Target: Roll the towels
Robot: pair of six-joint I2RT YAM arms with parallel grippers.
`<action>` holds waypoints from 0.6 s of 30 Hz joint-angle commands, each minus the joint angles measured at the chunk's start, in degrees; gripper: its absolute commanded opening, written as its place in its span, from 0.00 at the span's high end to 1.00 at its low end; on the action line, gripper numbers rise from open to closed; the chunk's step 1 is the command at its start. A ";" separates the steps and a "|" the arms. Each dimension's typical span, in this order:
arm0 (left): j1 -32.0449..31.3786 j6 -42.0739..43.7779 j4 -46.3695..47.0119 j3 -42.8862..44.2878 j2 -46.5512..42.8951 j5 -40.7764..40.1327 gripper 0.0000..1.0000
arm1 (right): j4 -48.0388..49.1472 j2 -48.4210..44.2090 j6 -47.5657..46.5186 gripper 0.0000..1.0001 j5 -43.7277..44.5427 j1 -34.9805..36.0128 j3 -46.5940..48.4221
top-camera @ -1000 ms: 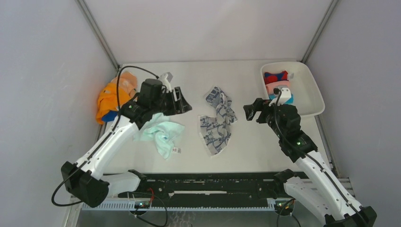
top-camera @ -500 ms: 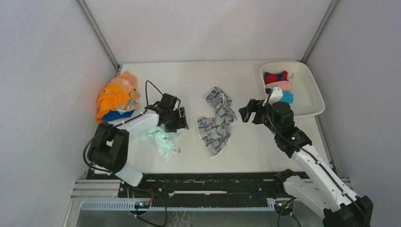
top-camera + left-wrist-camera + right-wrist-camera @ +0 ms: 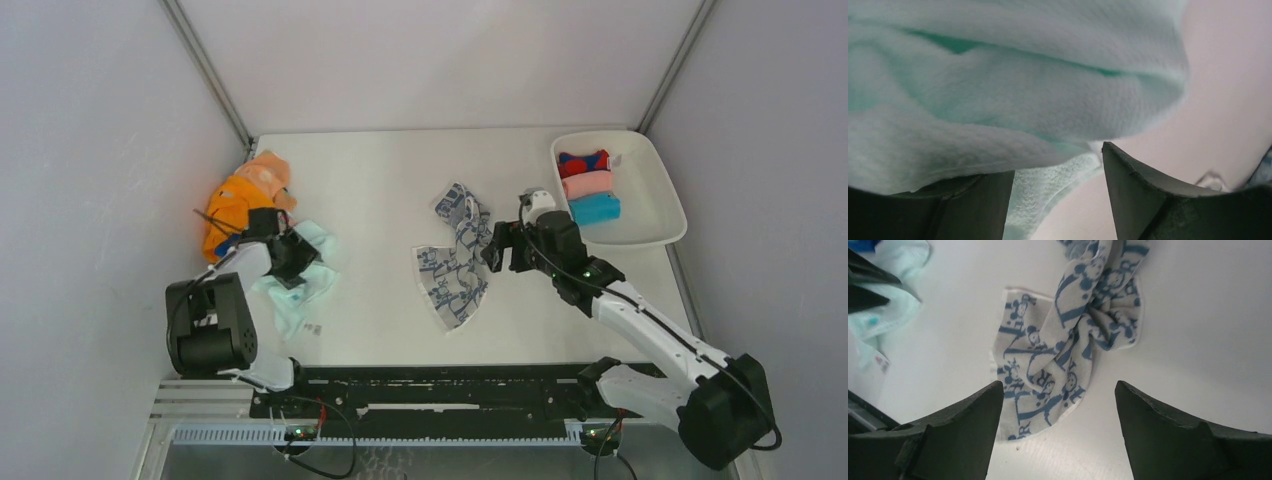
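Note:
A mint-green towel (image 3: 303, 283) lies crumpled at the left of the table. My left gripper (image 3: 288, 255) is low on its far end. In the left wrist view the towel (image 3: 998, 95) fills much of the frame and drapes over my left finger, and the left gripper (image 3: 1058, 160) has its jaws apart. A white towel with a blue print (image 3: 455, 265) lies crumpled in the middle. My right gripper (image 3: 497, 246) is open and empty just right of it. In the right wrist view that towel (image 3: 1063, 340) lies ahead of the right gripper (image 3: 1059, 385).
A white tray (image 3: 662, 222) at the back right holds three rolled towels: red-and-blue (image 3: 583, 160), pink (image 3: 587, 184) and blue (image 3: 595, 208). An orange pile of cloth (image 3: 235, 205) lies against the left wall behind the mint towel.
My left arm has folded back to the left, and the mint towel has shifted left with it. My right gripper has moved left, closer to the printed towel.

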 commanded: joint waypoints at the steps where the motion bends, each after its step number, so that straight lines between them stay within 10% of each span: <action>1: 9.72 -3.47 -2.32 -4.50 -5.01 -5.06 0.31 | 1.82 3.88 -1.52 0.19 -1.07 3.59 2.59; 9: 15.67 -1.94 -5.00 0.05 -8.50 -5.19 0.30 | 2.36 15.89 -1.35 0.19 -0.73 9.83 4.14; 18: -3.56 -0.36 -11.42 -0.56 -23.49 -7.96 0.30 | 3.78 29.00 0.12 0.28 -0.65 15.99 7.47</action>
